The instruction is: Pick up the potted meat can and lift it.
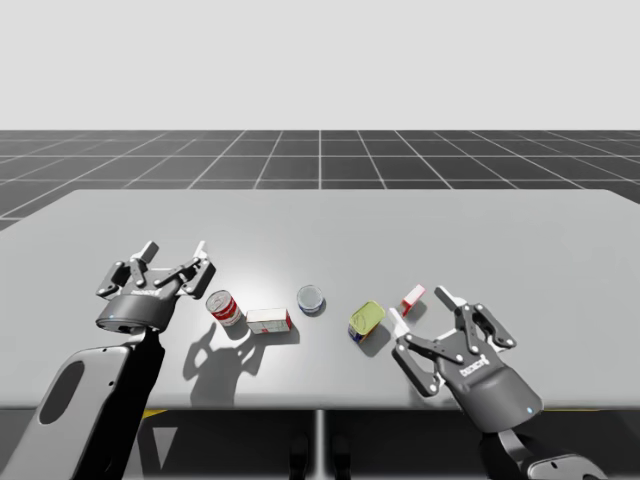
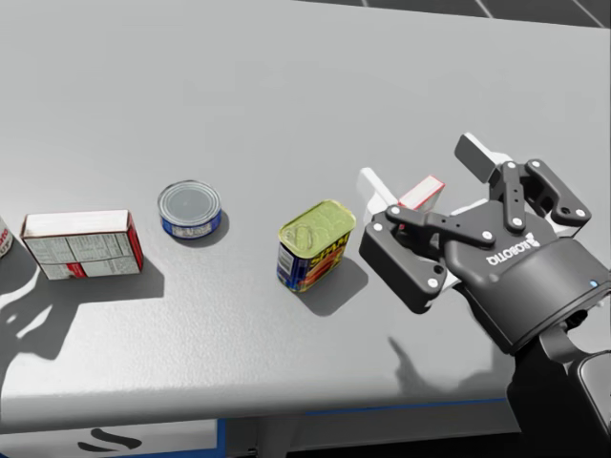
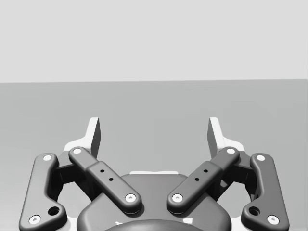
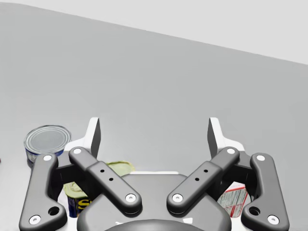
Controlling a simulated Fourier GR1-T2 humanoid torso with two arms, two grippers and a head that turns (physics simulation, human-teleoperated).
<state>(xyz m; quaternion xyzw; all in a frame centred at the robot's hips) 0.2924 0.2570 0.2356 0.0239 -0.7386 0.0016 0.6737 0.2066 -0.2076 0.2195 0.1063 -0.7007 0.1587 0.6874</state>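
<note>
- Step in hand: the approach. The potted meat can (image 2: 315,243) stands upright on the worktop (image 1: 320,230), untouched, centre of the head view and lower centre-right of the high view.
- Right pincer (image 2: 423,169) has its fingers spread wide, gripping nothing. It sits just right of the can in the head view; the can is beside its near finger, not between the fingers.
- A small red-and-white box (image 2: 423,194) shows in the gap between those fingers; can't tell if there's contact.
- Left pincer (image 1: 175,250) is also spread and empty, at centre-left of the high view, well apart from the can.
- Next move, judged: shift the right pincer frame-left so the fingers straddle the can, drop lower, close, then lift. It has to avoid dragging the small box along.
- Room: the blue flat tin (image 2: 190,208) is upper left of the can with a clear gap. The white-and-red box (image 2: 81,243) is further left, and the red-and-white can (image 1: 224,307) is beyond that.
- Edges: the can is fairly near the worktop's front edge, at the bottom of the frame. Bare surface lies above it in the frame, so straight up is the safest lift.
</note>
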